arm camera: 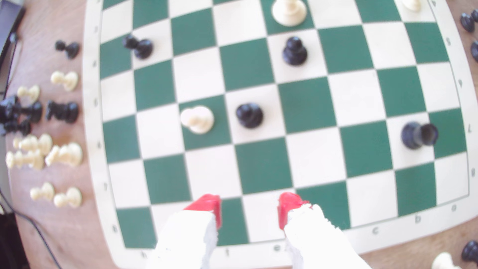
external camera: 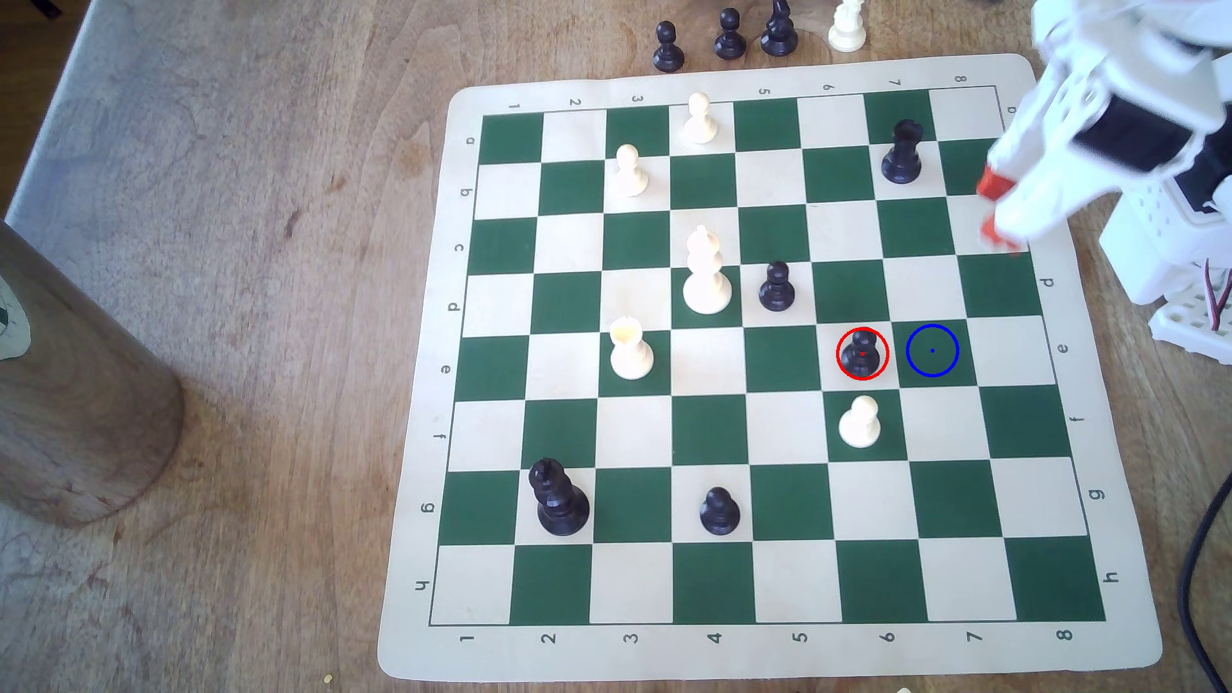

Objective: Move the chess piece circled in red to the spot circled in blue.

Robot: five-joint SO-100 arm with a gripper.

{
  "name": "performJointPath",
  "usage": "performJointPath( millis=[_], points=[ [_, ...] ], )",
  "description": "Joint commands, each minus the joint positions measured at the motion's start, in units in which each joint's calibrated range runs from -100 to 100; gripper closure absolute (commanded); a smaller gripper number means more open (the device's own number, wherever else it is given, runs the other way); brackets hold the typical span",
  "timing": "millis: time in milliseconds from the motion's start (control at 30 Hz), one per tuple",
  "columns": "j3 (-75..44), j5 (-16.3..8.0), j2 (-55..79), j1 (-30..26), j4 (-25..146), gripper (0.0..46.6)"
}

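The chess piece, a small black pawn (external camera: 862, 353) ringed in red, stands upright on a cream square right of the board's centre in the exterior view. The spot (external camera: 932, 350), a dark green square with a blue ring and dot, lies directly to its right and is bare. My gripper (external camera: 993, 208) hovers open over the board's upper right edge, well away from the pawn, with nothing between its red fingertips (external camera: 992, 183). In the wrist view the pawn (arm camera: 249, 115) stands ahead of the open gripper (arm camera: 249, 210), with a bare green square (arm camera: 263, 165) between them.
A white pawn (external camera: 860, 421) stands one square below the ringed pawn. A black rook (external camera: 901, 153) is near the gripper, and another black pawn (external camera: 777, 286) sits up-left. Captured pieces (external camera: 730, 33) stand beyond the board. A wooden cylinder (external camera: 67, 373) is at far left.
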Motion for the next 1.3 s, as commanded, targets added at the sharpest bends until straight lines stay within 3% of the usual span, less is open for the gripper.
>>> performJointPath(
  millis=[0,167,300,467,1267],
  points=[
    [-3.98,-0.78,4.5,-0.67,-2.6,31.1],
    [-2.07,0.93,8.75,-0.98,-5.22,25.4],
    [-2.07,1.03,11.55,-0.59,-8.08,25.0],
    [-1.8,0.39,20.04,-0.12,-11.44,28.7],
    [4.63,-0.63,31.84,0.11,-23.56,29.0]
  ],
)
